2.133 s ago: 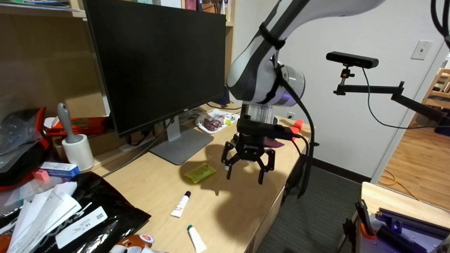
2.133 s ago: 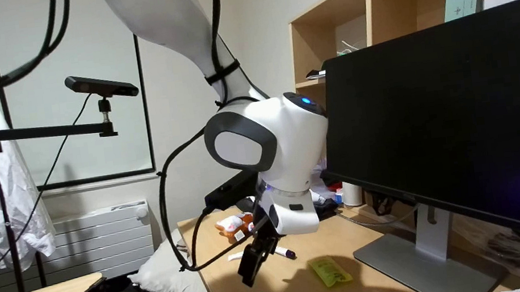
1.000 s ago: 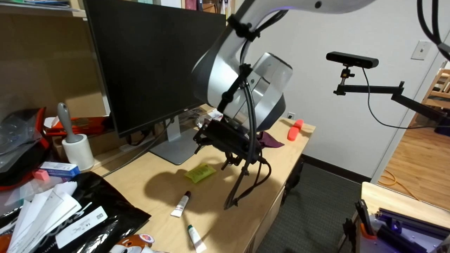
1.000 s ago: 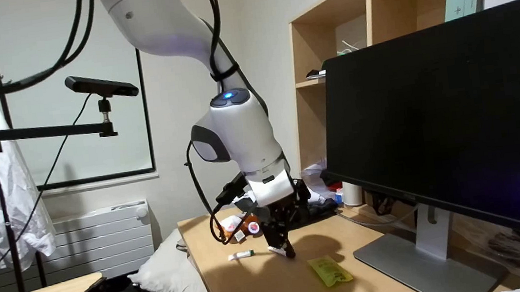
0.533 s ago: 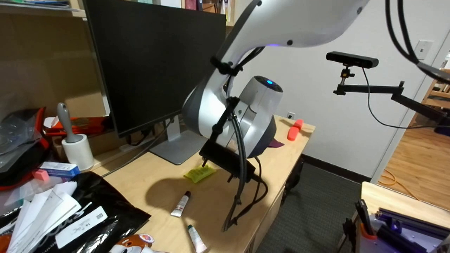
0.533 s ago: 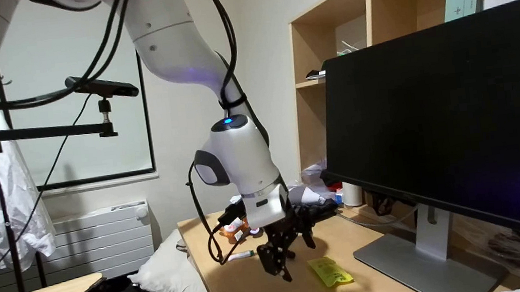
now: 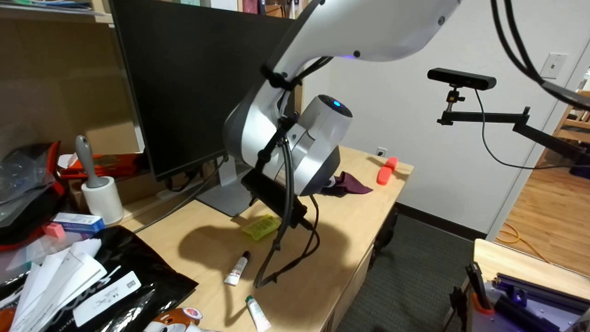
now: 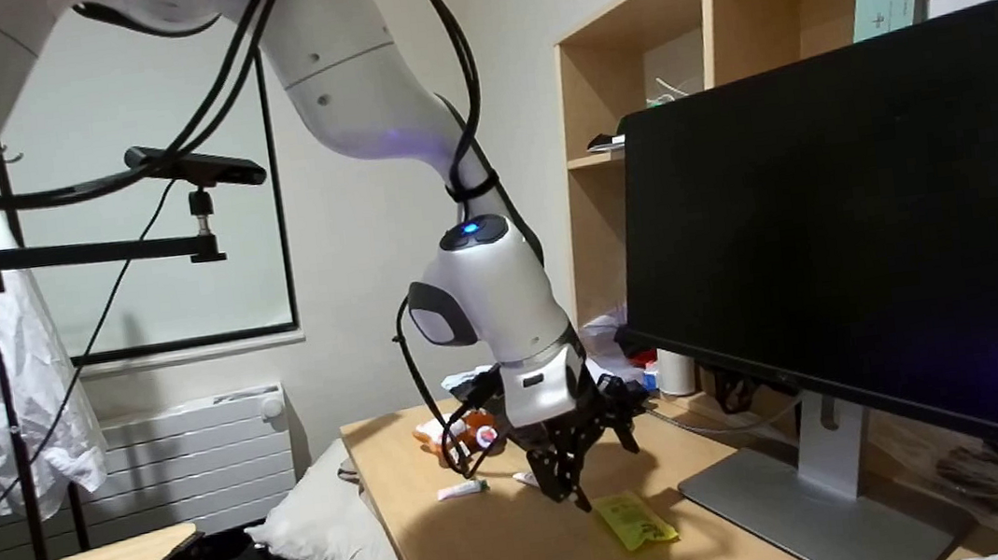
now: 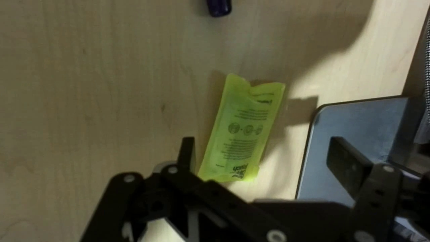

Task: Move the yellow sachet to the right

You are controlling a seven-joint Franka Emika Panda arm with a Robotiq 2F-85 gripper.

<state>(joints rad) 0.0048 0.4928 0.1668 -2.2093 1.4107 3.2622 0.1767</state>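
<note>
The yellow sachet (image 9: 247,131) lies flat on the wooden table. It also shows in both exterior views (image 7: 259,227) (image 8: 634,520), near the monitor base. My gripper (image 9: 263,146) is open and empty, with its fingers wide apart. In the wrist view the sachet lies between the fingers, much closer to the left finger (image 9: 186,154), which is beside its lower end. The right finger appears over the monitor base. In an exterior view the gripper (image 8: 609,474) hangs above the table just beyond the sachet. In an exterior view (image 7: 259,227) the arm hides most of the gripper.
The grey monitor base (image 9: 356,124) is close to the sachet. Two small tubes, one dark-capped (image 7: 237,269) and one green-capped (image 7: 258,314), lie on the table. A black plastic bag (image 7: 152,272), a purple cloth (image 7: 348,183) and a red object (image 7: 387,170) are farther off.
The wrist has turned and my gripper has moved across the table. In the last half second it moved closer to the sachet and monitor base, still open. The sachet has not visibly moved.
</note>
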